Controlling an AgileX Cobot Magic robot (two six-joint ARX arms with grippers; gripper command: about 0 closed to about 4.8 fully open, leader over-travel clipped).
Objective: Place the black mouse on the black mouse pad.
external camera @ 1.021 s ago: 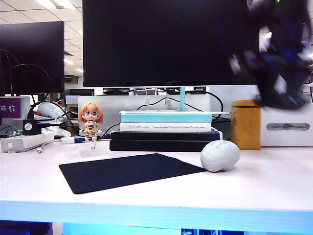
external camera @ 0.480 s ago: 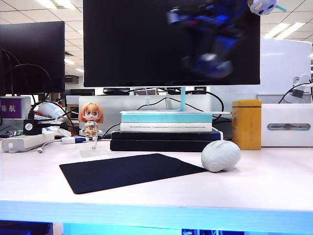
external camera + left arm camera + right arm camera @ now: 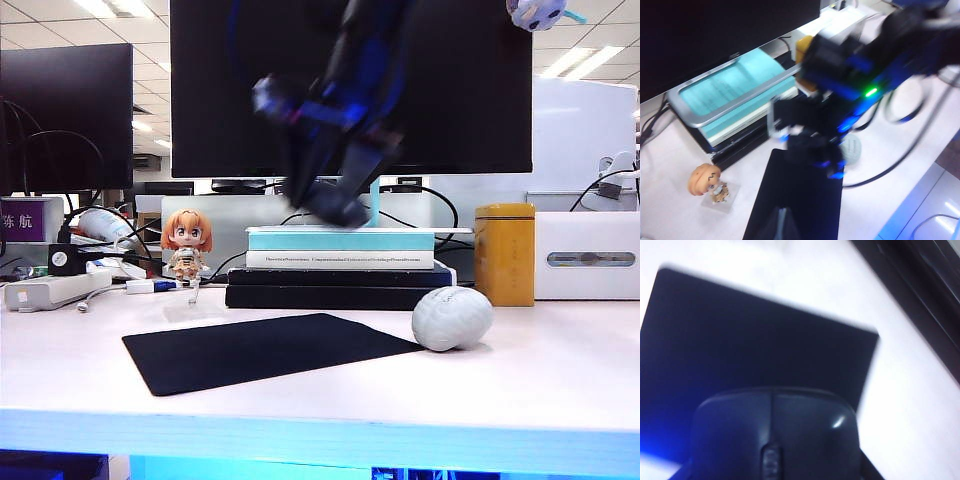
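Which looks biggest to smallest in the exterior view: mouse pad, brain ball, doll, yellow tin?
1. mouse pad
2. yellow tin, though it stands farther back
3. brain ball
4. doll, also farther back, so its rank is unsure

Right arm point(image 3: 335, 110): black housings with blue segments, motion-blurred; one small lit green indicator and blue glow visible from the left wrist view; black cable looping beside it. Right gripper point(image 3: 335, 205): black, blurred.
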